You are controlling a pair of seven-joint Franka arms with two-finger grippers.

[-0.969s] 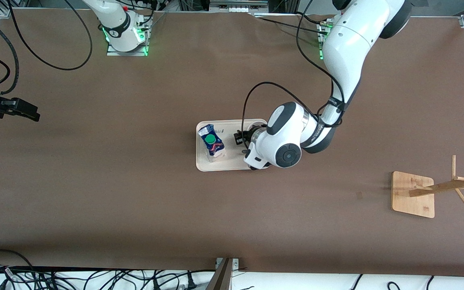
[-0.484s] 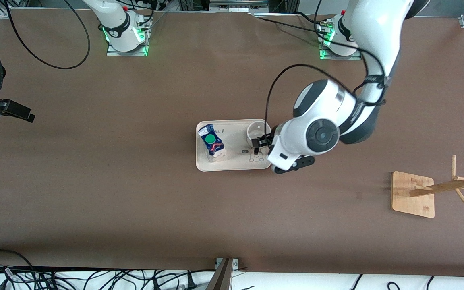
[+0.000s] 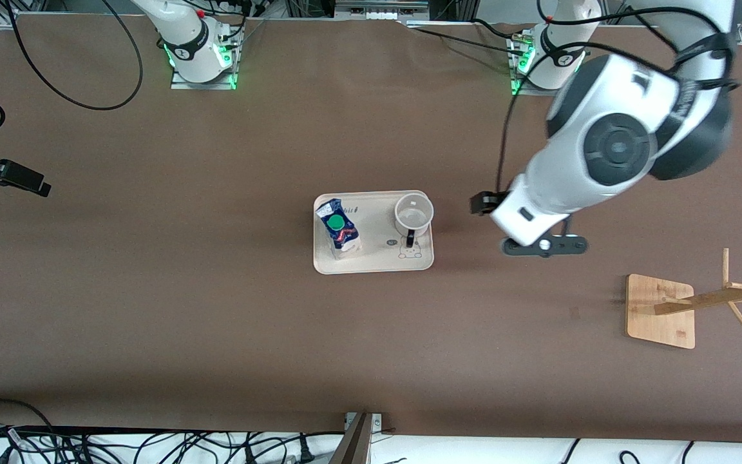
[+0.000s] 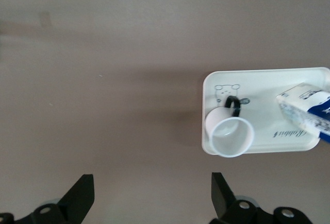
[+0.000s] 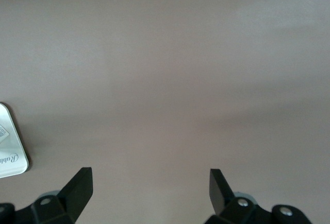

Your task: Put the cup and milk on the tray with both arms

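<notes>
The cream tray (image 3: 377,258) lies mid-table. The milk carton (image 3: 339,231) with its green cap stands on the tray's end toward the right arm. The white cup (image 3: 413,214) stands upright on the tray's other end, its black handle toward the front camera. In the left wrist view the tray (image 4: 268,82), cup (image 4: 230,134) and milk (image 4: 307,108) show apart from my left gripper (image 4: 153,185), which is open and empty, up over bare table beside the tray. My right gripper (image 5: 149,183) is open and empty over bare table at the right arm's end (image 3: 35,183).
A wooden rack with a square base (image 3: 659,311) and slanted pegs (image 3: 719,298) stands toward the left arm's end, nearer the front camera. The tray's corner (image 5: 10,154) shows in the right wrist view. Cables lie along the table edges.
My left gripper has let go of the cup, risen and drawn away from the tray toward the left arm's end. The cup stays upright on the tray. My right gripper drifted slightly outward.
</notes>
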